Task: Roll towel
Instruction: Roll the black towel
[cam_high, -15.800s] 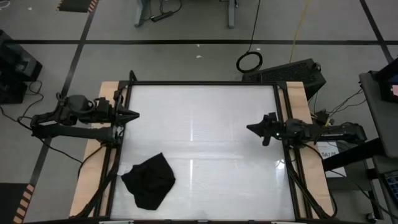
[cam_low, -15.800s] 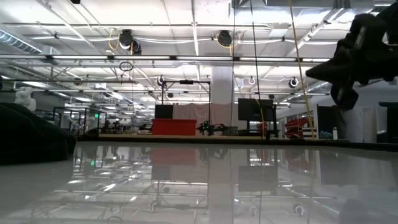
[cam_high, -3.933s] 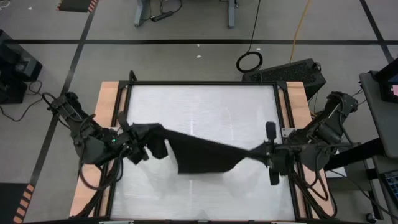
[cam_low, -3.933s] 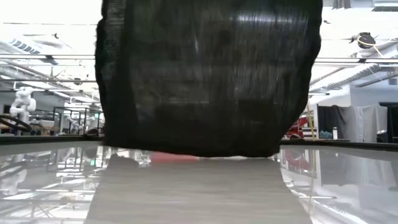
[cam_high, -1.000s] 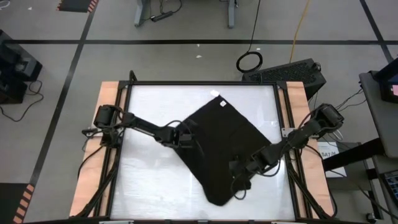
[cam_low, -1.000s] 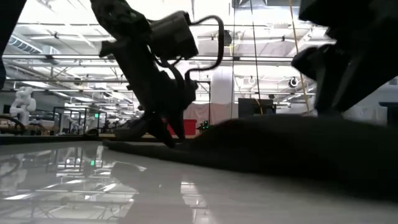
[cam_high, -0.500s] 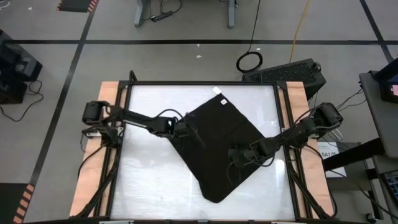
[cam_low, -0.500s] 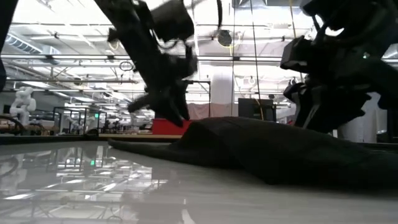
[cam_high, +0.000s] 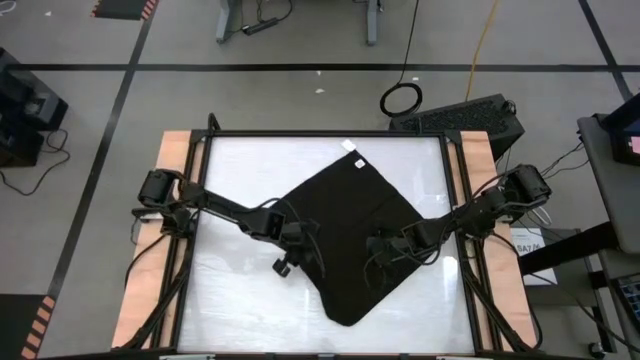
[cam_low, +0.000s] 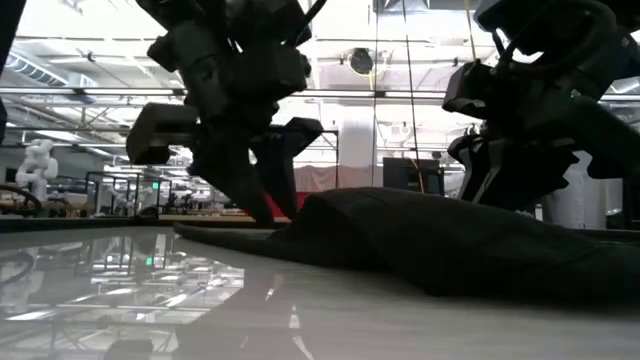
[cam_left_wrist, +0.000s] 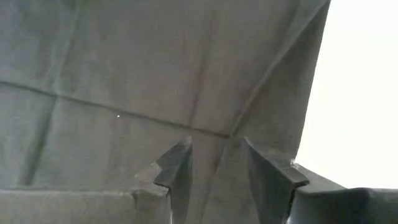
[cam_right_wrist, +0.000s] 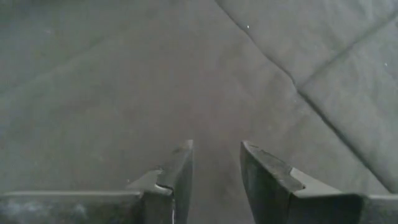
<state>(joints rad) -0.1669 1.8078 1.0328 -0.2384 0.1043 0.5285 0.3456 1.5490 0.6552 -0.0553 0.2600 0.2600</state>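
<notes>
The black towel (cam_high: 350, 220) lies spread flat on the white table (cam_high: 240, 300) as a diamond. Its white tag (cam_high: 352, 163) is at the far corner. My left gripper (cam_high: 292, 246) is open and points down at the towel's left edge; the left wrist view (cam_left_wrist: 214, 155) shows creased cloth and bare table beside it. My right gripper (cam_high: 382, 250) is open over the towel's right half, with only cloth under it in the right wrist view (cam_right_wrist: 214, 155). In the low view the towel (cam_low: 450, 240) forms a low hump between the two grippers. My left gripper's fingertips (cam_low: 262, 212) reach down to the towel's left edge from above; I cannot tell whether they touch it. My right gripper stands open just over the cloth; I cannot tell whether it touches it.
Bare tabletop lies at the left and near left of the towel (cam_high: 230, 290) and at the far right (cam_high: 420, 160). A black frame (cam_high: 330, 133) and wooden strips (cam_high: 165, 200) edge the table.
My left gripper has gone toward the table's near edge along the towel's left edge. My right gripper has gone toward the near edge, over the towel's right half. The towel stays spread on the table.
</notes>
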